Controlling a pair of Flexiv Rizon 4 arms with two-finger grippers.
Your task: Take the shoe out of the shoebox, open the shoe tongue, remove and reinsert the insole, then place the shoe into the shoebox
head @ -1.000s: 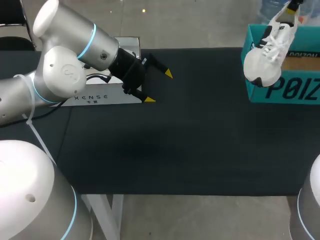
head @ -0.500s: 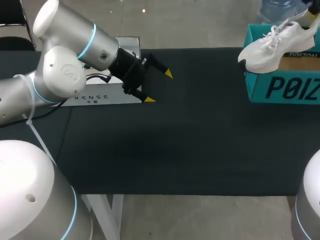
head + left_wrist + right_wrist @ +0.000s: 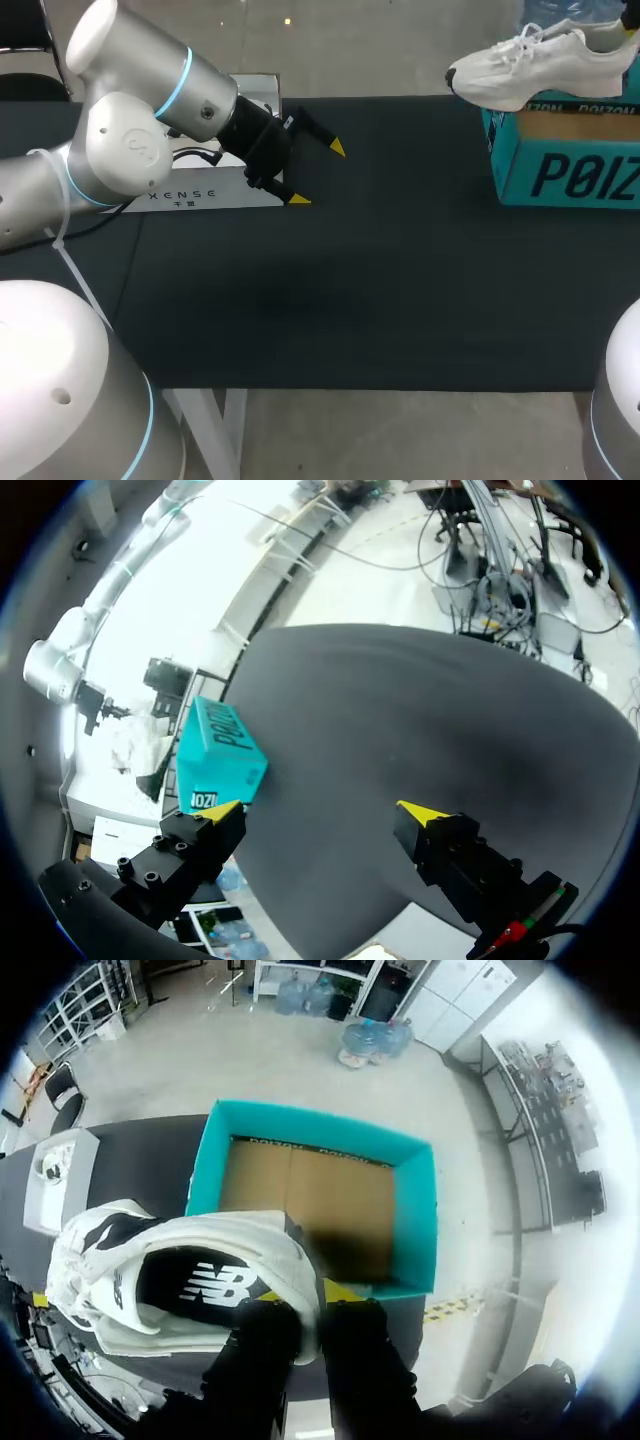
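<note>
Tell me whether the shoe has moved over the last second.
Yes. The shoe has risen and tipped from toe-down to level, now above the shoebox rim, toe further left past its corner.

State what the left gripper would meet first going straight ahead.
Probably the bare black tablecloth: the left gripper aims its open fingers at it, with the shoebox off to one side.

the head camera looks down from above and behind on the table [image 3: 400, 300]. the left wrist camera faces right across it toward the distant box [image 3: 215, 765]. the right wrist camera looks straight down, close over the shoe [image 3: 190, 1280] and that box, shared by all.
</note>
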